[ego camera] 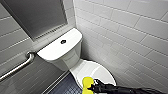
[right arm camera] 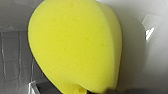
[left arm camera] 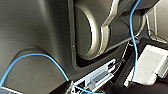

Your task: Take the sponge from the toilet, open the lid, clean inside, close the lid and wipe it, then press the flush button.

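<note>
White tiled wall (ego camera: 130, 30) fills the right side of the frame. Below the centre, the lid (ego camera: 101, 72) lies closed over the bowl. At the bottom edge the right gripper (ego camera: 92, 87) is clamped on the sponge (ego camera: 87, 82), close at the lid's front rim. So the pick-up looks done; opening, cleaning inside, closing and wiping remain, and also the flush button (ego camera: 63, 41), left of centre on the tank top (ego camera: 53, 50).
</note>
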`<state>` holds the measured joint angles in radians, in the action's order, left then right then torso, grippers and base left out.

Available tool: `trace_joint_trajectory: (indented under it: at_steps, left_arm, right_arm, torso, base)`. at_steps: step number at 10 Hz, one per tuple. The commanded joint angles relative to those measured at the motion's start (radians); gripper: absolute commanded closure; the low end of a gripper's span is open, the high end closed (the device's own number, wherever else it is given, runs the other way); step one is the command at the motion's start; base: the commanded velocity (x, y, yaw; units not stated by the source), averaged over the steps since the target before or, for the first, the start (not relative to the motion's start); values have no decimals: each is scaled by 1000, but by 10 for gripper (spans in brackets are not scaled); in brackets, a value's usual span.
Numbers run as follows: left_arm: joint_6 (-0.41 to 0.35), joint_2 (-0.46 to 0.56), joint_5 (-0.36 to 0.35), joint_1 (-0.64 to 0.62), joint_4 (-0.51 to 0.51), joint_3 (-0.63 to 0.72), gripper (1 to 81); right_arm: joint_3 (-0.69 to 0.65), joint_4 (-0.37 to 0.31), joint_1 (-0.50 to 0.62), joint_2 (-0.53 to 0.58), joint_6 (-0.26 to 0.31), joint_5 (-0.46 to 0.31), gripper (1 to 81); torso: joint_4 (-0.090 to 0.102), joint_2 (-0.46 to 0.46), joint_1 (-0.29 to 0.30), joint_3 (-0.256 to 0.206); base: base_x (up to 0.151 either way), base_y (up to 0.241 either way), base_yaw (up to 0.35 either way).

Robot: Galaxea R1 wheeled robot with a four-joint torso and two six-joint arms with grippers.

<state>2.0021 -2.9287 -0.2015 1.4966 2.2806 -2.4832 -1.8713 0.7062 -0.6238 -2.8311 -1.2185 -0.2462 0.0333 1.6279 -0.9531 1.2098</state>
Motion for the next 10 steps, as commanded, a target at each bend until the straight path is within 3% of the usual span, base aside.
trace_joint_trajectory:
  at_steps: [1,3,7,8,10]
  left_arm:
    - [0,5,13,35,7,12,10]
    - [-2,5,13,35,7,12,10]
    - [-2,6,13,35,10,12,10]
    - [-2,6,13,35,10,13,10]
    - [-2,12,13,37,5,9,10]
  right_arm:
    - [149,22,0,277,-47,-101,811]
    - [232,24,-32,382,-65,-97,811]
    - [348,22,-101,594,-84,-16,811]
    - [344,24,-145,625,-84,21,811]
    - [247,18,-287,691,-85,163,811]
  torso:
    - [0,0,0,0]
    - [0,0,0,0]
    - [0,0,0,0]
    - [0,0,0,0]
    - [0,0,0,0]
  base:
    - [0,0,0]
    - [0,0,0]
    - [0,0,0]
    - [0,0,0]
    - [0,0,0]
